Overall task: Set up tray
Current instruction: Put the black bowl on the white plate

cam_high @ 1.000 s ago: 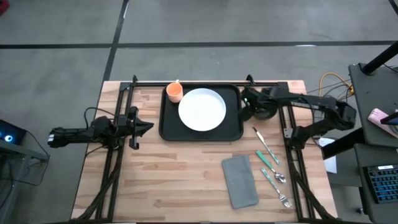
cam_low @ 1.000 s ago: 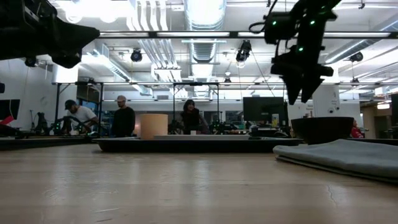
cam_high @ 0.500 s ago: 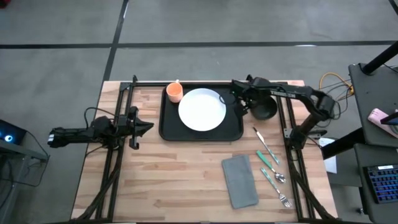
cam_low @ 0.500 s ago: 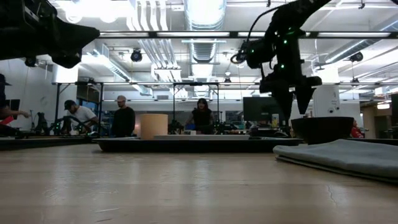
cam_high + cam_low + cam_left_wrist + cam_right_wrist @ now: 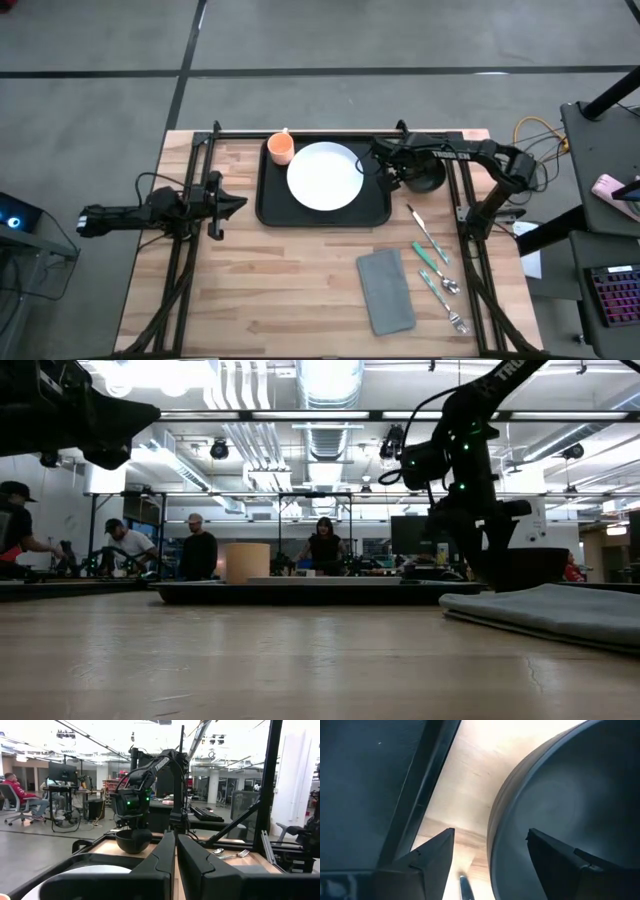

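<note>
The black tray (image 5: pixel 272 205) lies at the table's far middle, with a white plate (image 5: pixel 325 176) and an orange cup (image 5: pixel 281 149) on it. A black bowl (image 5: pixel 430 178) stands on the wood just right of the tray. My right gripper (image 5: pixel 490 831) points down at the bowl's left rim (image 5: pixel 495 835) and is open. One finger (image 5: pixel 427 865) is outside over the wood and the other (image 5: pixel 560 865) is inside the bowl; no touch shows. My left gripper (image 5: pixel 235 203) waits shut at the table's left, level.
A folded grey napkin (image 5: pixel 386 290) lies near the front, right of middle. A knife (image 5: pixel 425 235), a spoon (image 5: pixel 440 280) and a fork (image 5: pixel 455 318) lie in a row to its right. Black frame rails (image 5: pixel 300 133) run along the table's far and side edges. People stand in the room behind.
My right gripper has come down toward the black bowl and tipped to point more steeply down, staying open; its fingers now stand at the bowl's left rim. The bowl has not moved.
</note>
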You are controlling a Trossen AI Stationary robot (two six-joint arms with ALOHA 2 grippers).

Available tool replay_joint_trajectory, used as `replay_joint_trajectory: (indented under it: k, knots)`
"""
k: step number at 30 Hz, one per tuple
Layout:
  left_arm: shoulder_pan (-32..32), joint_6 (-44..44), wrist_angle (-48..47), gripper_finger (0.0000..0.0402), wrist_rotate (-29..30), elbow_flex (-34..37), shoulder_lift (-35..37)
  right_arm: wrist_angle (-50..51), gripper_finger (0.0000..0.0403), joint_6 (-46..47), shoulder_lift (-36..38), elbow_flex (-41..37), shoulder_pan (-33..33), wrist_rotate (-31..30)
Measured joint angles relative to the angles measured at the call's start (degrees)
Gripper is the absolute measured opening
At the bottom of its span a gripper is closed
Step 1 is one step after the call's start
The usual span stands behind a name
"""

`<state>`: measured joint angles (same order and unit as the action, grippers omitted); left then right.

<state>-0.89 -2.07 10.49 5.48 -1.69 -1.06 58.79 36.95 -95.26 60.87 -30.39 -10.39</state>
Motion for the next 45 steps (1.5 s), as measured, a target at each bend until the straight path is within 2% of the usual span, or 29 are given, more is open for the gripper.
replay_joint_trajectory:
  k: [8, 21, 31, 45]
  knots:
    - [0.00, 0.00, -0.01, 0.0001, 0.00, 0.00, 0.00, -0.94, 0.0184, 0.43, -0.09, -1.21, 0.00, 0.47]
    - [-0.01, 0.00, -0.01, 0.0001, 0.00, 0.00, 0.00, -1.12, 0.0017, 1.94, -0.07, -1.17, 0.00, 0.53]
    - [-0.01, 0.00, -0.01, 0.0001, 0.01, 0.00, 0.00, 1.76, 0.0009, 2.21, -0.02, 0.39, 0.57, 2.06]
    - [-0.01, 0.00, -0.01, 0.0001, 0.02, 0.00, 0.00, 3.50, 0.0008, -1.20, -1.26, 17.75, 7.22, 3.21]
